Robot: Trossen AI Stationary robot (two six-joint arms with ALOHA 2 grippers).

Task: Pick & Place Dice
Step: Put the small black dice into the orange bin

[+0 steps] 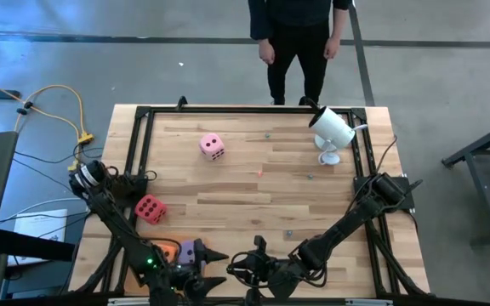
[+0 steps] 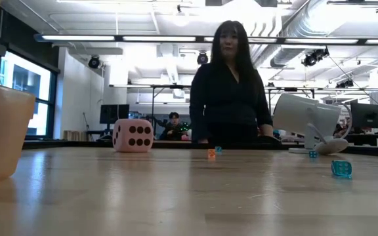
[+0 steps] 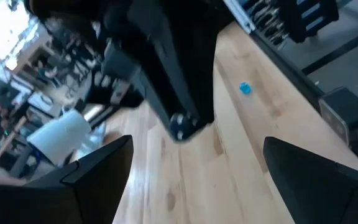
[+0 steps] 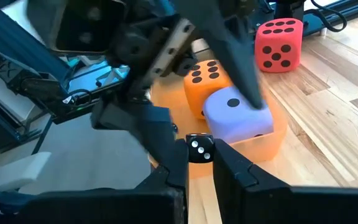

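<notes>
An orange tray [image 4: 272, 140] at the table's near left holds the orange die [image 4: 207, 74] and the purple die [image 4: 238, 115], also visible from above [image 1: 189, 250]. The magenta die [image 1: 150, 208] rests on the wood just beyond the tray. The light pink die [image 1: 212, 146] sits farther out, toward the table's middle. My left gripper [image 1: 211, 269] is open high above the table. My right gripper [image 4: 199, 163], reaching from the right along the near edge, is shut on a small black die [image 4: 199, 149]. My right gripper pinches the small black die with white pips [image 4: 199, 149] between its two fingertips, on opposite side faces. The fingers come roughly level from the table's right. The die is held high above the table, clear of the tray's rim [image 4: 194, 171].
A white lamp-like object [image 1: 330, 132] lies near the far right corner. Tiny blue [image 2: 341, 168] and orange [image 2: 210, 153] dice are scattered on the wood. A person [image 1: 300, 42] stands beyond the far edge. Black rails frame the table.
</notes>
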